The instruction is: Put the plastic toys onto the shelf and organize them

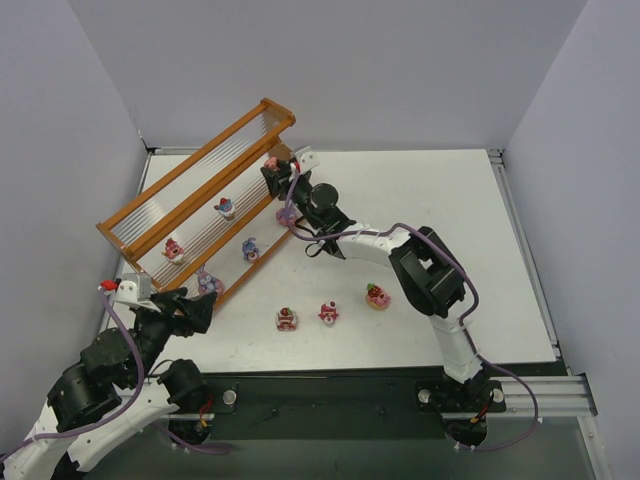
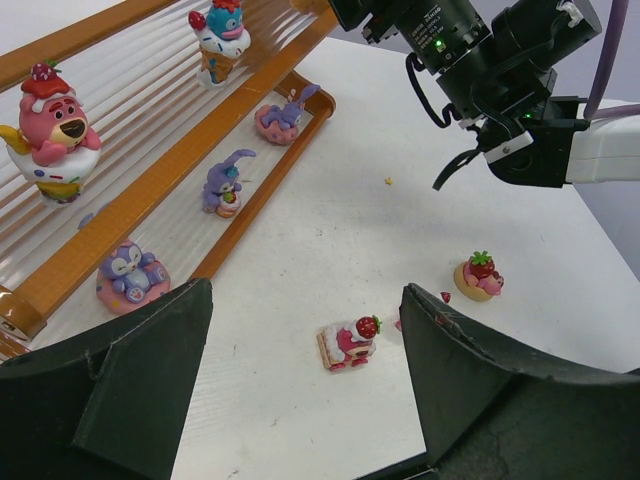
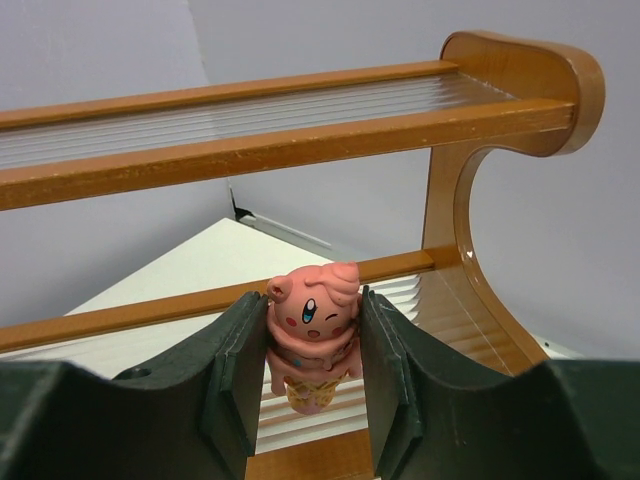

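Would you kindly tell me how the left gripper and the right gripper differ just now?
The left gripper stands open and empty; the right gripper is shut on a pink ice-cream toy. The left gripper hovers over the table; the right gripper is at the shelf. Both are dark.

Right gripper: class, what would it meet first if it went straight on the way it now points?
Probably the shelf: the right gripper, jaws shut on a pink toy, points at the ribbed slats just beyond it, though depth is unclear.

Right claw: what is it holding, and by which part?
The right claw pinches a pink cone-shaped toy by its sides, mid-body. The left claw is empty.
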Action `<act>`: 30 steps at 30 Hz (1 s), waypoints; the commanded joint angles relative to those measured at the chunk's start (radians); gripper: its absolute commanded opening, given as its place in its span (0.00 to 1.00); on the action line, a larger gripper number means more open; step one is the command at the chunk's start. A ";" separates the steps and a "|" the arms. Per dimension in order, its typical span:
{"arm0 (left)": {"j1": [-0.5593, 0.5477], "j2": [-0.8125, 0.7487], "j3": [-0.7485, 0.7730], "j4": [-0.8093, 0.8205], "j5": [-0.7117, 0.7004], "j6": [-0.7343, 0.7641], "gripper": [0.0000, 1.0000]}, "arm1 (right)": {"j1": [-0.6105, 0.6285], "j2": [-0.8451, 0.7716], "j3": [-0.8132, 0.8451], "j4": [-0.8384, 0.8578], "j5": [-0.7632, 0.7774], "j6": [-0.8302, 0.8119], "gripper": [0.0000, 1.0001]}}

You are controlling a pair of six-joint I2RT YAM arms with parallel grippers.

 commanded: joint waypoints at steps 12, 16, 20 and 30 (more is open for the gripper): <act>0.001 -0.007 0.001 0.003 0.038 0.016 0.85 | -0.003 0.063 0.104 0.045 -0.045 -0.012 0.00; 0.000 -0.005 0.000 0.006 0.041 0.019 0.86 | -0.004 0.070 0.115 0.033 -0.042 -0.049 0.00; 0.000 -0.004 -0.002 0.007 0.044 0.021 0.86 | -0.006 0.079 0.123 0.033 -0.031 -0.058 0.00; 0.001 -0.001 -0.002 0.006 0.046 0.021 0.86 | -0.015 0.099 0.126 0.042 -0.025 -0.076 0.05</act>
